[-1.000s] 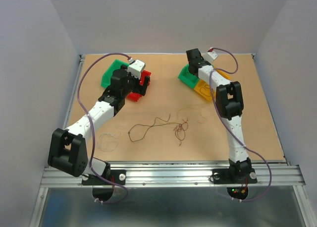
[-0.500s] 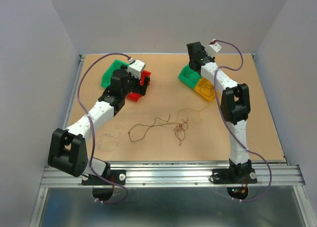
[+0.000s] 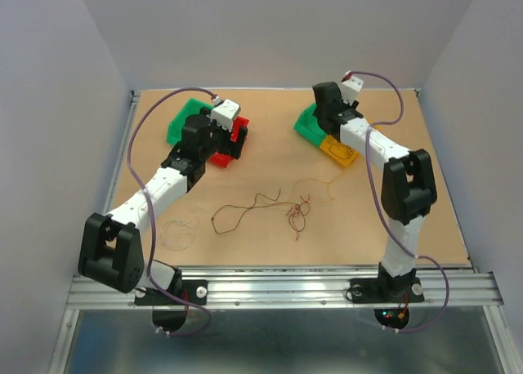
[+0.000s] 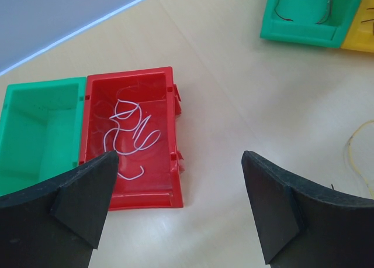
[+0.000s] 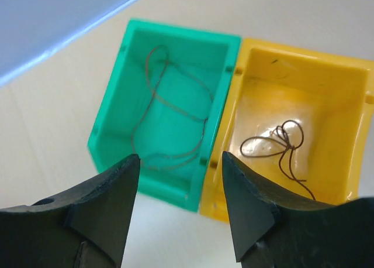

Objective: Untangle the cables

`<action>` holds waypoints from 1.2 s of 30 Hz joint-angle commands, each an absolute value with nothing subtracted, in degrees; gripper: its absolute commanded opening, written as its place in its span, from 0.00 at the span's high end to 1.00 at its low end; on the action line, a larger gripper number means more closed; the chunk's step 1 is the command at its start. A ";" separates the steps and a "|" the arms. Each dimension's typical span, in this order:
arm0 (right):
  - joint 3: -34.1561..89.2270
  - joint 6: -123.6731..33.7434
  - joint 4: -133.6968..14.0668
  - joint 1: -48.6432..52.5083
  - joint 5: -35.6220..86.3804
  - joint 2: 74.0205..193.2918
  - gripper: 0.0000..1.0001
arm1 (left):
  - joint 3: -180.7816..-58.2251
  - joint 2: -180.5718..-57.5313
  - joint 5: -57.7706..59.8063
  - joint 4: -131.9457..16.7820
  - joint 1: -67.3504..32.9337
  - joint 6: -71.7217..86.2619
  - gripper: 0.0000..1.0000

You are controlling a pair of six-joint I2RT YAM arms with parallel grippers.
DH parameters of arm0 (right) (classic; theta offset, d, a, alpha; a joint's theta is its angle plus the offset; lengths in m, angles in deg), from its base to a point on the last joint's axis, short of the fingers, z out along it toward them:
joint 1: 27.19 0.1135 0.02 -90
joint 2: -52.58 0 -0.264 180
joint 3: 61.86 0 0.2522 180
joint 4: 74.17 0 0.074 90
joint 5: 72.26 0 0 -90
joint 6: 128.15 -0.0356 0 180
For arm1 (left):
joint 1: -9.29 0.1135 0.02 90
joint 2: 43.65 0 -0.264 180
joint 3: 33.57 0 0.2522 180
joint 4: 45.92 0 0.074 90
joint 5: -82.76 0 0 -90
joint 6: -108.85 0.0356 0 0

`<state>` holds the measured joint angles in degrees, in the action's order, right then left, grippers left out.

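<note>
The cables lie on the table: a small reddish-brown knotted clump (image 3: 296,215), a long brown strand (image 3: 245,205) to its left and a faint whitish strand (image 3: 176,233) near the left arm. My right gripper (image 5: 181,157) hangs open and empty over the seam between a green bin (image 5: 175,63) and a yellow bin (image 5: 304,86). The green bin holds a brown wire (image 5: 175,107) and the yellow one a dark looped wire (image 5: 279,142). My left gripper (image 4: 180,160) is wide open and empty by a red bin (image 4: 163,81) that holds a white wire (image 4: 130,130).
An empty green bin (image 4: 41,133) adjoins the red bin on its left. A pale thin strand (image 3: 317,184) lies on the table in front of the yellow bin (image 3: 339,151). Raised edges and grey walls border the table (image 3: 382,233).
My right gripper has opened over the green and yellow bins, and its elbow has swung to the right. The left arm has stayed still.
</note>
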<state>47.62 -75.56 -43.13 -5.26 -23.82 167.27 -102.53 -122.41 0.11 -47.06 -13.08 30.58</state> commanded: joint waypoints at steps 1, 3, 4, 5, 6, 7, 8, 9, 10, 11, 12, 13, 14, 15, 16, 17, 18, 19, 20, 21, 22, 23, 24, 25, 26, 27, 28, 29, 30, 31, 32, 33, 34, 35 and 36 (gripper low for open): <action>26.00 -60.15 -62.48 -3.03 -9.20 151.43 0.36 | -103.14 -118.62 5.49 -46.84 -12.95 32.47 0.01; 18.99 -59.25 -69.54 -2.76 0.22 146.47 0.34 | -103.06 -118.44 10.65 -48.51 -12.86 34.84 0.01; 13.83 -59.42 -70.33 -2.67 3.12 142.96 0.34 | -103.06 -118.70 12.34 -50.44 -13.03 35.80 0.01; 11.60 -59.42 -70.78 -2.32 3.84 141.10 0.33 | -102.88 -118.79 13.75 -51.15 -13.12 36.60 0.01; 9.06 -59.25 -70.96 -1.45 4.46 139.60 0.33 | -102.62 -118.97 14.81 -51.25 -13.29 37.47 0.01; 7.03 -58.98 -71.22 -1.09 5.25 136.63 0.33 | -101.57 -119.05 15.69 -51.34 -13.38 38.00 0.01; 2.66 -58.89 -71.83 -0.39 7.08 135.21 0.32 | -100.95 -119.14 17.26 -51.42 -13.82 39.05 0.01; 0.53 -58.81 -72.27 -0.13 8.06 133.89 0.32 | -100.95 -119.23 18.06 -51.68 -14.26 39.06 0.01; -1.32 -58.80 -72.62 0.05 8.68 132.13 0.32 | -100.69 -119.32 18.77 -52.30 -14.70 40.63 0.01; -3.60 -59.33 -73.24 0.31 9.12 128.98 0.32 | -100.51 -119.32 19.29 -53.17 -15.31 41.43 0.01; -7.28 -59.85 -73.33 0.58 8.95 126.95 0.32 | -100.16 -119.23 19.47 -53.53 -16.80 41.87 0.01; -9.32 -61.43 -73.33 0.67 8.17 125.19 0.33 | -99.90 -118.71 19.65 -53.71 -17.77 42.83 0.01; -10.99 -62.22 -73.24 0.67 7.81 123.43 0.33 | -99.46 -118.62 19.65 -53.62 -18.56 43.19 0.01; -12.66 -63.10 -73.16 0.75 7.28 119.33 0.33 | -99.11 -118.44 19.04 -53.62 -20.48 43.54 0.01; -16.07 -64.24 -73.07 0.75 7.02 117.46 0.33 | -98.58 -118.61 18.51 -53.62 -21.37 44.07 0.01; -17.32 -66.34 -72.11 0.75 5.97 115.26 0.33 | -98.31 -118.53 17.99 -53.62 -22.25 44.42 0.01; -18.82 -66.97 -71.58 0.84 5.79 113.33 0.33 | -98.05 -118.53 16.76 -53.62 -23.22 44.77 0.01; -20.92 -67.33 -70.96 0.93 5.52 109.48 0.33 | -97.53 -118.44 16.40 -53.62 -24.53 44.95 0.01; -21.64 -68.29 -68.78 0.84 4.22 107.87 0.36 | -97.26 -118.01 16.31 -53.36 -25.07 45.21 0.02; -22.08 -68.91 -67.37 1.02 3.33 106.55 0.36 | -96.82 -117.83 16.40 -53.27 -25.34 45.22 0.02; -22.69 -69.61 -64.66 1.02 1.85 104.19 0.36 | -96.73 -117.30 16.66 -53.18 -25.77 45.39 0.02; -22.79 -69.79 -63.24 1.02 1.22 103.47 0.36 | -96.64 -117.12 16.84 -53.18 -25.86 45.39 0.02; -23.13 -70.49 -61.57 0.84 0.69 102.51 0.36 | -96.38 -116.69 17.19 -53.18 -25.95 45.65 0.01; -23.14 -70.75 -61.55 1.02 0.60 102.41 0.36 | -96.20 -116.51 17.63 -53.18 -25.95 45.74 0.02; -23.31 -71.02 -60.94 1.02 0.16 102.50 0.37 | -96.11 -116.25 17.72 -53.18 -25.95 45.83 0.02; -23.14 -71.63 -60.59 1.02 -0.62 103.02 0.37 | -96.03 -116.16 17.63 -53.09 -26.04 45.75 0.02; -22.70 -71.90 -60.59 1.02 -2.28 103.63 0.37 | -96.03 -115.98 17.37 -53.01 -25.95 45.66 0.02; -22.18 -73.38 -57.19 1.02 -7.87 105.99 0.36 | -96.03 -115.98 17.28 -52.74 -26.04 45.57 0.02; -20.43 -74.53 -56.03 1.02 -11.32 107.32 0.33 | -95.94 -115.89 17.19 -52.66 -25.95 45.57 0.02; -19.89 -75.41 -55.32 1.02 -14.31 108.90 0.30 | -95.94 -116.07 17.19 -52.57 -25.95 45.57 0.02; -19.28 -77.16 -55.23 1.11 -16.52 110.22 0.26 | -95.85 -116.07 17.19 -52.57 -26.04 45.57 0.01; -18.23 -78.57 -55.22 1.02 -19.85 113.45 0.21 | -95.85 -116.24 17.19 -52.48 -26.04 45.57 0.02; -17.43 -81.63 -55.22 1.02 -23.01 115.05 0.20 | -95.76 -116.50 17.02 -52.30 -26.04 45.66 0.02; -16.64 -83.57 -55.22 1.02 -24.78 116.72 0.17 | -95.76 -116.59 17.01 -52.22 -26.04 45.66 0.02; -15.33 -85.24 -55.22 1.02 -26.11 120.22 0.15 | -95.76 -117.03 16.84 -52.13 -26.04 45.74 0.02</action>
<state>-21.49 -76.19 -57.06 0.68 -12.68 113.81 -96.30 -117.88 16.48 -54.34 -25.87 45.00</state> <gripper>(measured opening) 0.798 0.985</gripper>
